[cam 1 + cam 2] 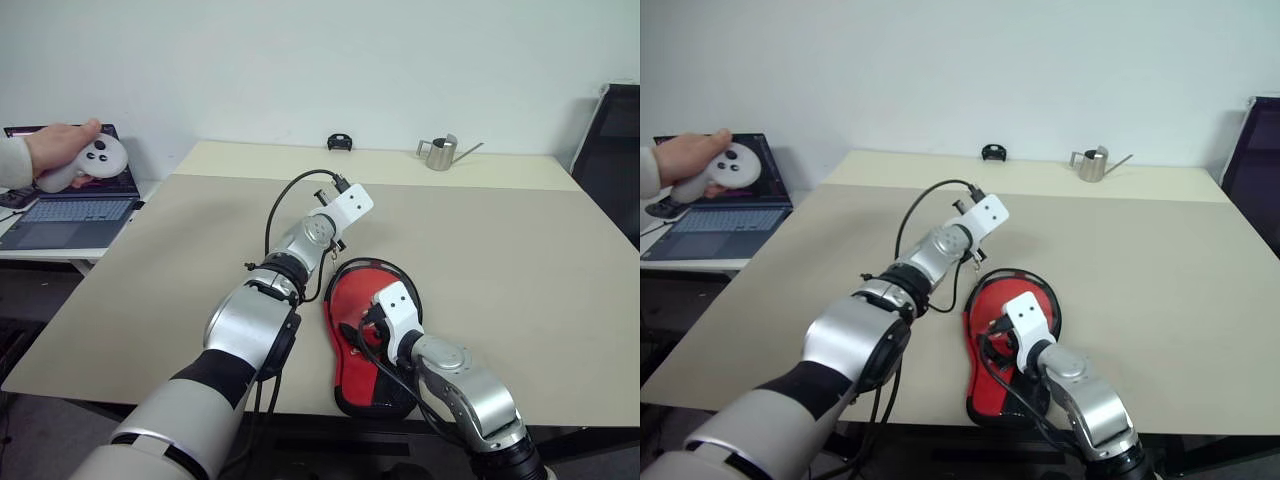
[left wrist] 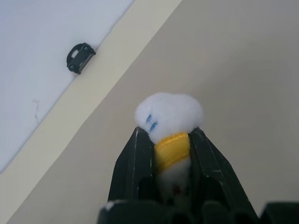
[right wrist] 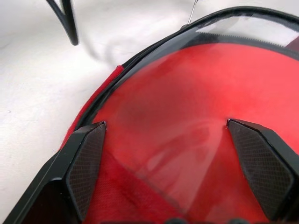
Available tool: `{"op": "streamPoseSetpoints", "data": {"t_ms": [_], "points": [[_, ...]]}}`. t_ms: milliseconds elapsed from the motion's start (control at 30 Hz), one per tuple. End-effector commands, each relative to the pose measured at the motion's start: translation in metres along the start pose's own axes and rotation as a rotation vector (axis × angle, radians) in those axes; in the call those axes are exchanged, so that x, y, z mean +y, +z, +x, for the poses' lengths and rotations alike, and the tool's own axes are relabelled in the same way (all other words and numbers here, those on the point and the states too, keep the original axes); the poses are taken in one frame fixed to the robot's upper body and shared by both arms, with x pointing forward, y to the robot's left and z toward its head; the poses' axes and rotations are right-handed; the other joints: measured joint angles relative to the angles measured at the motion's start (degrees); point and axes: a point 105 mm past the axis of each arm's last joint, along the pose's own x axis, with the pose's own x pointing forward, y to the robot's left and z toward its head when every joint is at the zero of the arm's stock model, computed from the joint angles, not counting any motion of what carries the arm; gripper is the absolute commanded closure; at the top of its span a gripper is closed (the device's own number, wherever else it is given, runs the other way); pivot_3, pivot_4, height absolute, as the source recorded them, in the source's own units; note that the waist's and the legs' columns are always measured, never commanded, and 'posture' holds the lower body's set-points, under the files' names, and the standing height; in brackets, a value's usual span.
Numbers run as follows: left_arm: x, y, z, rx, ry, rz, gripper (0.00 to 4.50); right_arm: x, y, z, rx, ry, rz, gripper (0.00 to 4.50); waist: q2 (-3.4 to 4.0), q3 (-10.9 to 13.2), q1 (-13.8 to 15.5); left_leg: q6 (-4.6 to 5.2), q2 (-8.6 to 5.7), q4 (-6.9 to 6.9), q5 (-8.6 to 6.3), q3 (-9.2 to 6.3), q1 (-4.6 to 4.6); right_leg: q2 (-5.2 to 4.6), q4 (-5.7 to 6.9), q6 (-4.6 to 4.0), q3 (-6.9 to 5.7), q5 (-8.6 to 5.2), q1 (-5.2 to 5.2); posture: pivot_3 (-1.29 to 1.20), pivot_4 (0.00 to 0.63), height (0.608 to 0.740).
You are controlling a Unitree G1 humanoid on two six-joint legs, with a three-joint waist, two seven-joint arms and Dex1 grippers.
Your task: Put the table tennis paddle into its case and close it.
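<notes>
Table (image 1: 520,260): we see a wide beige top, with a paler strip along its far edge by the white wall.

Laptop (image 1: 70,210): we see it open on a lower side desk off the table's left edge, well apart from the arms.

Person's hand (image 1: 55,150): it is raised over the laptop and holds a white controller (image 1: 95,160) with dark buttons.

Case (image 1: 370,330): we find it lying flat at the near edge of the table, in front of the right arm, its round end toward the far side. Its black zip edge rings a red inside, and a clear film shows over the red in the right wrist view. We cannot tell whether the paddle is inside it.

Left gripper (image 2: 172,144): it is held above the table beyond the case, pointing toward the far edge. Its two black fingers are pinched on a small white fluffy tuft (image 2: 169,114) with a yellow band (image 2: 172,148); we cannot say what that item is.

Right gripper (image 3: 166,158): its fingers are spread wide, poised over the red inside of the case with nothing between them.

Watering can (image 1: 440,152): small and metal, it stands upright near the far edge, right of centre.

Black clip (image 1: 340,142): a small dark object lies at the far edge, close to the wall, left of the can.
</notes>
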Motion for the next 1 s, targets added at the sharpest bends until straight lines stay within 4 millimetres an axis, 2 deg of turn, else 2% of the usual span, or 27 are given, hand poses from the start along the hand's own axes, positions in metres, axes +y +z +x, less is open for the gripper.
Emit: {"op": "streamPoseSetpoints", "data": {"t_ms": [33, 100, 367, 633, 767, 900, 967, 1000], "points": [[0.016, 0.04, 0.0, -0.109, 0.078, 0.007, 4.04, 0.017, -0.067, -0.004, 0.277, 0.036, 0.105, 0.0, 0.0, 0.0, 0.0, 0.0, 0.0, -0.01, 0.0, 0.0, 0.0, -0.01, -0.01, 0.0, 0.01, 0.0, 0.0, 0.0, 0.15, 0.74], [0.014, 0.045, 0.0, -0.123, 0.078, 0.009, 4.04, 0.018, -0.068, -0.005, 0.278, 0.032, 0.108, 0.0, 0.0, 0.0, 0.0, 0.0, 0.0, -0.04, 0.0, 0.0, 0.0, -0.01, -0.02, 0.0, 0.01, 0.0, 0.0, 0.0, 0.15, 0.74], [0.005, 0.087, -0.002, -0.227, 0.091, 0.002, 4.04, 0.018, -0.072, -0.014, 0.287, -0.006, 0.131, 0.0, -0.01, 0.0, 0.3, -0.01, -0.03, -0.15, 0.0, 0.02, 0.0, -0.02, -0.08, 0.04, 0.0, -0.02, 0.0, 0.0, 0.15, 0.74], [0.016, 0.101, -0.005, -0.258, 0.138, 0.007, 4.04, 0.018, -0.072, -0.016, 0.287, -0.017, 0.134, 0.0, -0.03, 0.0, 0.4, -0.02, -0.04, -0.22, 0.01, 0.02, 0.0, -0.03, -0.1, 0.06, -0.01, -0.03, -0.02, 0.0, 0.15, 0.74], [-0.006, 0.084, 0.0, -0.201, 0.035, 0.007, 4.04, 0.016, -0.07, -0.013, 0.28, -0.02, 0.132, 0.0, -0.03, 0.0, 0.4, -0.02, -0.04, -0.23, 0.01, 0.02, 0.0, -0.04, -0.11, 0.06, -0.02, -0.04, -0.02, 0.0, 0.15, 0.74], [-0.043, 0.046, 0.004, -0.096, -0.138, -0.017, 4.04, 0.014, -0.068, -0.011, 0.275, -0.021, 0.132, 0.0, -0.02, 0.0, 0.3, -0.02, -0.05, -0.24, 0.01, 0.03, 0.01, -0.03, -0.11, 0.06, -0.02, -0.04, -0.01, 0.0, 0.15, 0.74], [-0.051, 0.032, 0.004, -0.06, -0.18, -0.024, 4.04, 0.014, -0.067, -0.01, 0.273, -0.02, 0.131, 0.0, 0.02, -0.3, 0.1, -0.02, -0.04, -0.34, 0.01, 0.08, 0.12, -0.03, -0.11, 0.07, 0.03, -0.05, 0.01, 0.0, 0.15, 0.74], [-0.052, 0.029, 0.004, -0.05, -0.186, -0.02, 3.69, 0.014, -0.067, -0.009, 0.273, -0.019, 0.13, 0.0, 0.03, -0.3, 0.1, -0.02, -0.04, -0.44, 0.01, 0.12, 0.19, -0.03, -0.13, 0.08, 0.05, -0.06, 0.03, 0.0, 0.15, 0.74]]}}
